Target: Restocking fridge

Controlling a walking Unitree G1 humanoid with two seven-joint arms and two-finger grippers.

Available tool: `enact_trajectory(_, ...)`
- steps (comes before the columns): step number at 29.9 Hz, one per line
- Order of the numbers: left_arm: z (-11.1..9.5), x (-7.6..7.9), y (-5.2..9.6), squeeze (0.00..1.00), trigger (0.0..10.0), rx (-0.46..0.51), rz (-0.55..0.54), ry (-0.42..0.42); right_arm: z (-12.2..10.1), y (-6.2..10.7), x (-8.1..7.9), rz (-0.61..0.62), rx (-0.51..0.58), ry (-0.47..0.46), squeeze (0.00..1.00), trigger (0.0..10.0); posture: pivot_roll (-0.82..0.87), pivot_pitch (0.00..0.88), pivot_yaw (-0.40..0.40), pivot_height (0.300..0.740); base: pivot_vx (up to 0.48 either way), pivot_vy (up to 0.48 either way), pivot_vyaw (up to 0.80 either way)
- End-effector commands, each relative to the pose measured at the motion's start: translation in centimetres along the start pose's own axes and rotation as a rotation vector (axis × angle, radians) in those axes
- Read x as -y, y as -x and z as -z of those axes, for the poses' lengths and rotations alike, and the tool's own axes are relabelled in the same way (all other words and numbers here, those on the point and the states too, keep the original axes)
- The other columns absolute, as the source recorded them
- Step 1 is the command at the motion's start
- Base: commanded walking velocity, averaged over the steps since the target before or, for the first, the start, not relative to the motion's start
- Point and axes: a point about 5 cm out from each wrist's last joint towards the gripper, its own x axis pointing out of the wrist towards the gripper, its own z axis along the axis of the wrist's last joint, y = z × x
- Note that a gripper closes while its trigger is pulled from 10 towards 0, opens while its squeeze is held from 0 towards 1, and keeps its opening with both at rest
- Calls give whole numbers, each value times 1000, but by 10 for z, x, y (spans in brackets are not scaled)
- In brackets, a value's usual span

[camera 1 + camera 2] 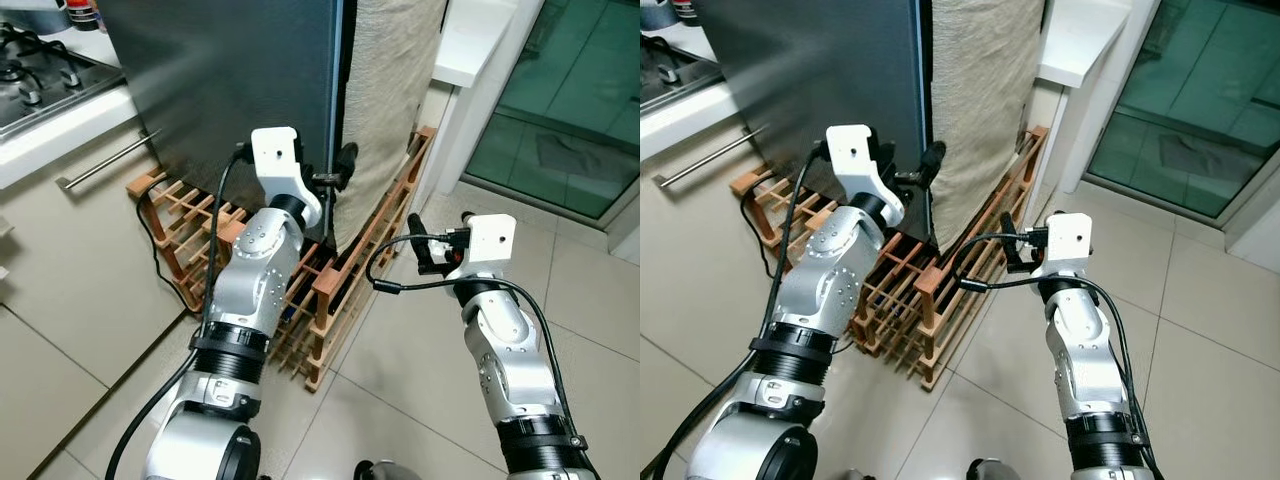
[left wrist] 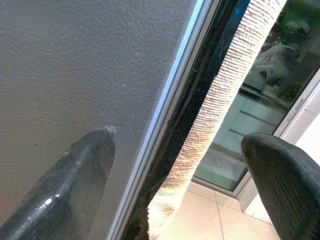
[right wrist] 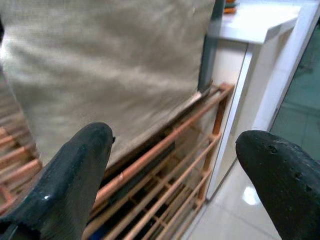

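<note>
While right pincer (image 1: 428,250) waits apart by wooden rack (image 1: 330,290), left pincer (image 1: 335,178), fingers spread, straddles vertical edge of fridge door (image 1: 240,80), nearer arm for opening.

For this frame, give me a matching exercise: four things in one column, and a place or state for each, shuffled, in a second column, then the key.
Things:
1. left gripper
2. right gripper
3. wooden rack
4. beige cloth

Places or states:
A. on the floor tiles at the foot of the fridge
B. open, fingers either side of the fridge door's edge
C. hanging down the side of the fridge
D. open in the air, pointed at the rack and cloth

Pairs: 1-B, 2-D, 3-A, 4-C

The fridge door is dark grey.
</note>
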Motion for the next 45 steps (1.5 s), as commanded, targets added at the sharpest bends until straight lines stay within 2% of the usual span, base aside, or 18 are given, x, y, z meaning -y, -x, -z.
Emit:
enact_trajectory(1, -1, 8, -4, 0, 10000, 5, 31, 1, -4, 1, 0, -34, 2, -8, 0, 10000, -113, 54, 3, 740, 0, 0, 0)
enact_trajectory(4, -1, 14, -7, 0, 10000, 6, 59, 5, -1, 3, -9, -117, -24, -18, 0, 10000, -113, 53, 4, 740, 0, 0, 0)
enact_trajectory(17, 6, 20, -13, 0, 10000, 2, 82, 4, 2, 7, -13, -132, -33, -30, 0, 10000, -119, 41, 16, 740, 0, 0, 0)
enact_trajectory(24, 6, 29, -14, 0, 10000, 14, 134, 4, 6, 9, -5, -118, -47, -24, 0, 10000, -127, 35, 21, 740, 0, 0, 0)
enact_trajectory(29, 9, 34, -17, 0, 10000, 13, 159, -34, 8, 11, -6, -115, -56, -21, 0, 10000, -131, 32, 24, 740, 0, 0, 0)
enact_trajectory(38, 5, 30, -28, 0, 10000, 14, 134, -87, 7, 15, -8, -122, -50, -20, 0, 10000, -146, 53, 36, 740, 0, 0, 0)
enact_trajectory(45, -1, 31, -34, 0, 10000, 28, 129, -75, 7, 19, -8, -117, -51, -17, 0, 10000, -155, 68, 35, 740, 0, 0, 0)
